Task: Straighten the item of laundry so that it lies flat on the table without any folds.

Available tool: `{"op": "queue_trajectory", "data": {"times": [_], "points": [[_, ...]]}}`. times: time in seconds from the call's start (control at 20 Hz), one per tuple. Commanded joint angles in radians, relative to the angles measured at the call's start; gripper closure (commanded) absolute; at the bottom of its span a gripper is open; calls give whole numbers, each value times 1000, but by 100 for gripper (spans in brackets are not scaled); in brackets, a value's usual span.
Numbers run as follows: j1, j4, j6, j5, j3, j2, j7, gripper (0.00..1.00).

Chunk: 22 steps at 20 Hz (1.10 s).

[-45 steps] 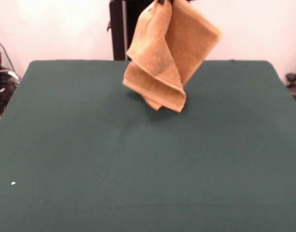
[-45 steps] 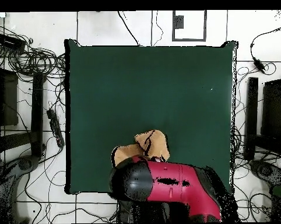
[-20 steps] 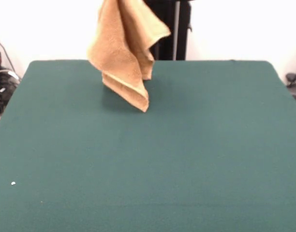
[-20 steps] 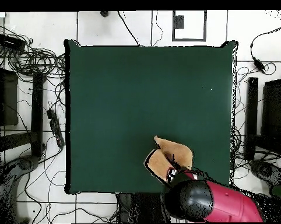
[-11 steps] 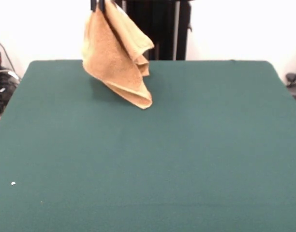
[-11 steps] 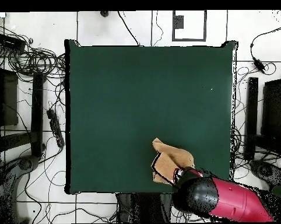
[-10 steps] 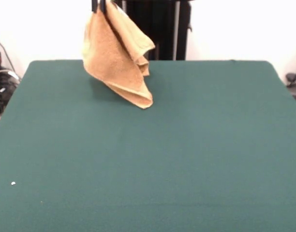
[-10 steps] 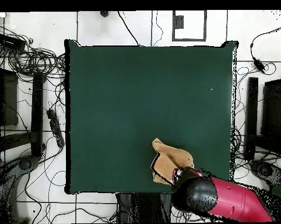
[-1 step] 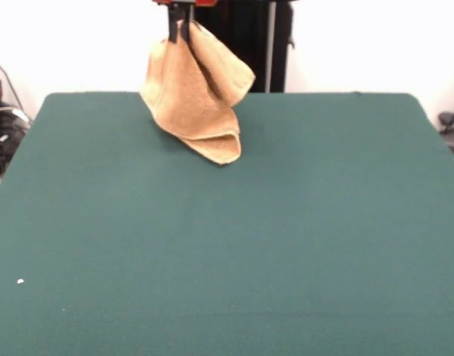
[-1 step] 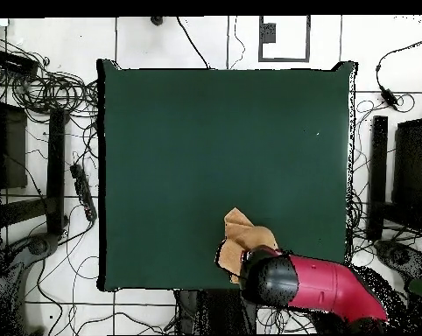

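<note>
The golden-tan towel, the item of laundry [image 9: 197, 104], hangs folded and bunched from my gripper [image 9: 180, 30] at the far side of the table [image 9: 227, 245]. The two black fingers are shut on its top corner. Its lowest fold touches or nearly touches the green cloth at about the far left-centre. In the overhead view the towel [image 10: 236, 232] pokes out from under the red and black arm [image 10: 311, 284], near the table's bottom edge [image 10: 162, 284]. The gripper itself is hidden under the arm there.
The robot's dark pedestal [image 9: 242, 44] stands right behind the towel. Cables and black equipment [image 10: 39, 131] lie on the floor on both sides of the table. A small white speck [image 9: 20, 281] lies at the near left of the cloth.
The gripper has come lower and moved a little rightward in the front view, and the towel has sunk with it so its bottom fold now bunches at the cloth.
</note>
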Motion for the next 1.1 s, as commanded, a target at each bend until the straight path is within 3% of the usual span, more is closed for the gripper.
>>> {"op": "queue_trajectory", "data": {"times": [0.05, 0.8, 1.1], "points": [[64, 59, 36, 71, 118, -33, 57, 100], [217, 51, 206, 216, 72, -117, 134, 100], [257, 75, 136, 278, 77, -65, 164, 100]]}}
